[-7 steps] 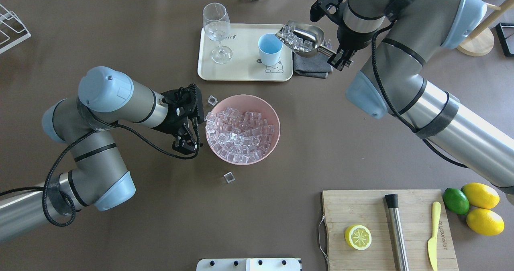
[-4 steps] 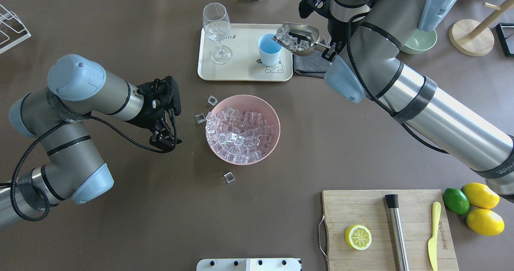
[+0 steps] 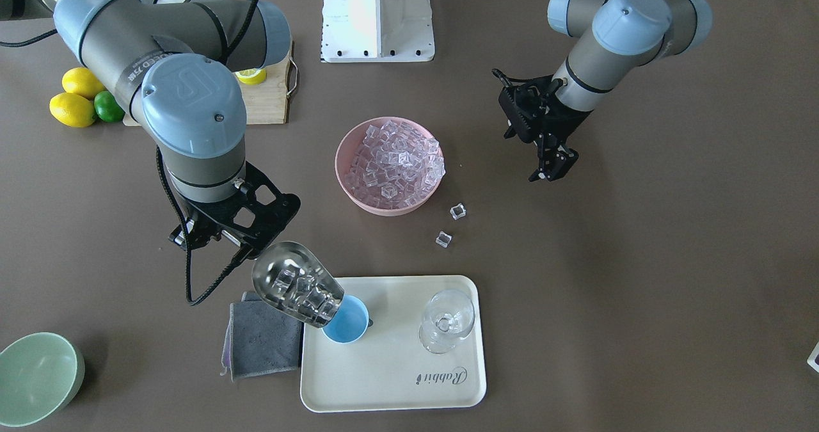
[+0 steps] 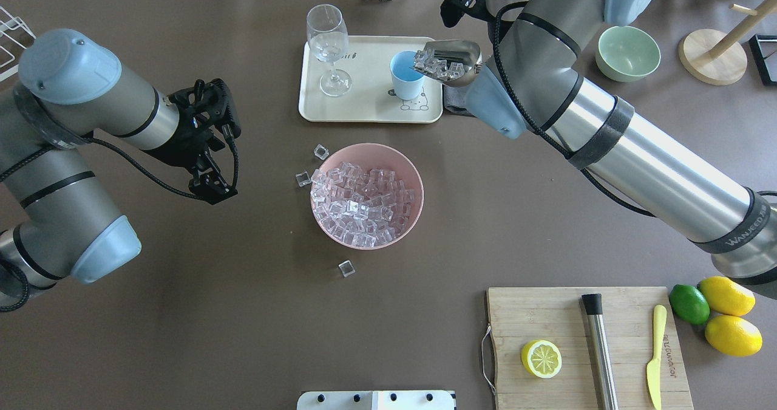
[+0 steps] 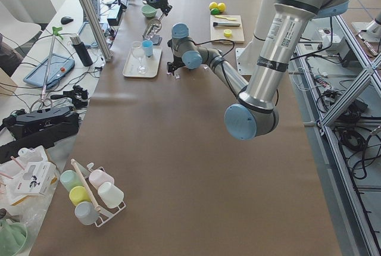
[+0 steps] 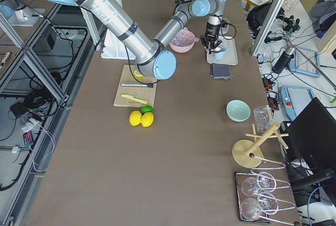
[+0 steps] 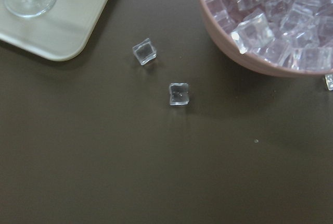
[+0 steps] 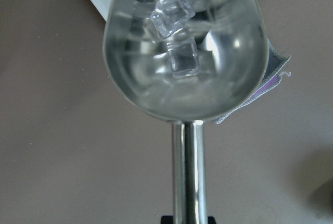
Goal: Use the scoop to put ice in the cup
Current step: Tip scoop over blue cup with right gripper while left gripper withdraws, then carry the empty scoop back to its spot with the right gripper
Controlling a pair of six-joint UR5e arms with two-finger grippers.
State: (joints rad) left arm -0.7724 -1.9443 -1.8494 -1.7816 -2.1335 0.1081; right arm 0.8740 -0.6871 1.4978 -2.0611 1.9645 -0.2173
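- Retreating from the pink bowl (image 4: 419,206), the left arm has drawn back toward the table's left edge since half a second ago. The left gripper (image 4: 212,192) now hangs well apart from the bowl, jaws parted and holding nothing.
- Meanwhile the right arm has swung farther over the tray (image 4: 364,103). The right gripper (image 8: 184,218) is clamped on the rod handle of the scoop (image 4: 456,50), whose mouth now tips down over the rim of the cup (image 4: 403,79).
- Ice (image 4: 438,65) bunches at the scoop's mouth, and more fills the pink bowl at the table's middle.
- That swing has uncovered a green bowl (image 4: 628,51) near the far right corner.
- The cup stands on the right part of the tray. A wine glass (image 4: 328,36) shares the tray, apart from the cup.
- A grey cloth (image 3: 262,339) lies just beside the tray, beneath the scoop.
- Three loose cubes (image 4: 321,152) lie on the table around the bowl.
- A cutting board (image 4: 546,319) at the near right corner carries a lemon half (image 4: 541,359), a steel cylinder (image 4: 601,349) and a yellow knife (image 4: 654,361).
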